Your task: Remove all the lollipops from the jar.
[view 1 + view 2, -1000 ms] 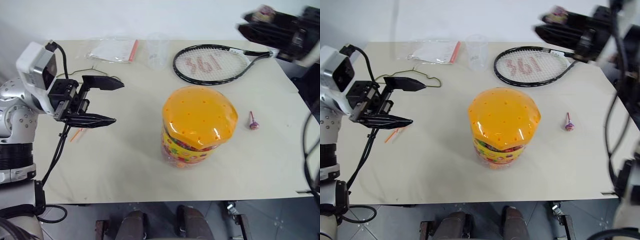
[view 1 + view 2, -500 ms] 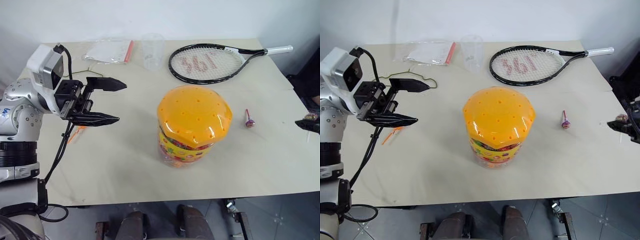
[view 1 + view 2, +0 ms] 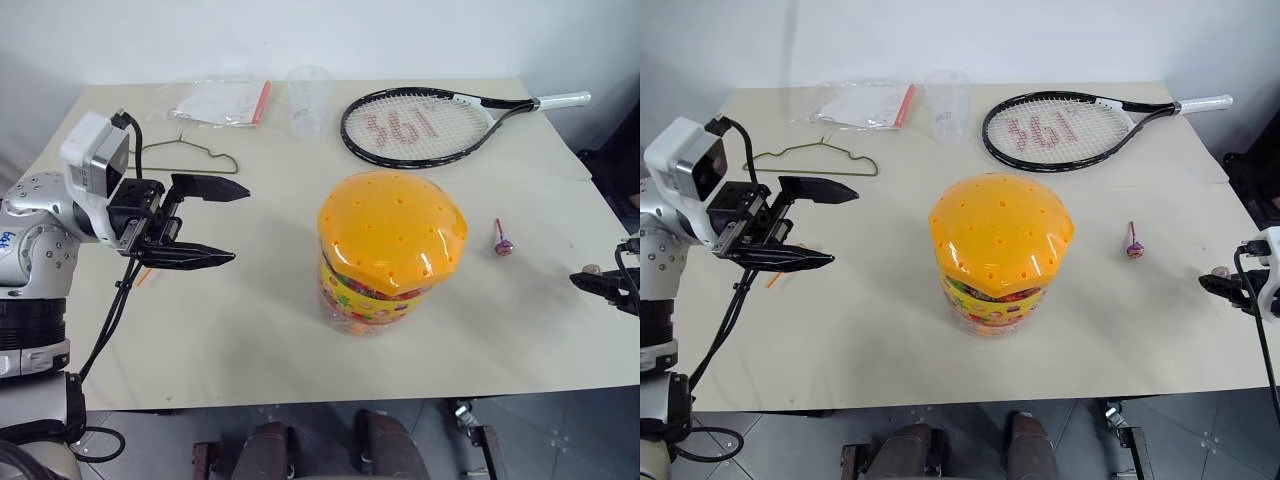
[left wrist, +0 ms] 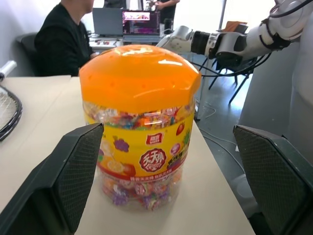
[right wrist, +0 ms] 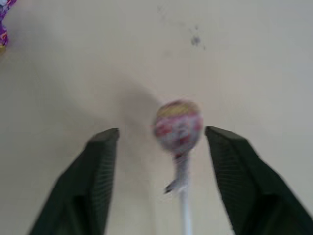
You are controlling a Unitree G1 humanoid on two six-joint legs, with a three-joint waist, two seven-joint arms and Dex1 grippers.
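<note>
At the left of the head view I am holding the left gripper [image 3: 205, 222] level above the beige table [image 3: 250, 330], its two black fingers spread wide and empty, pointing across at the wide clear plastic jar [image 3: 385, 255] with the yellow label and domed orange lid, which is standing mid-frame with the lid on. Just under that arm an orange lollipop [image 3: 148, 270] is lying on the table. Right of the jar, a purple foil lollipop on a red stick [image 3: 502, 242] is lying flat. At the far right edge the right gripper [image 3: 600, 283] is sitting low over the table, and in its wrist view the jaws are standing well apart around a pink-purple lollipop on a white stick [image 5: 179, 128], touching neither finger. I am judging this as the release of the third candy; next I am needing to lift the right arm clear without knocking it.
</note>
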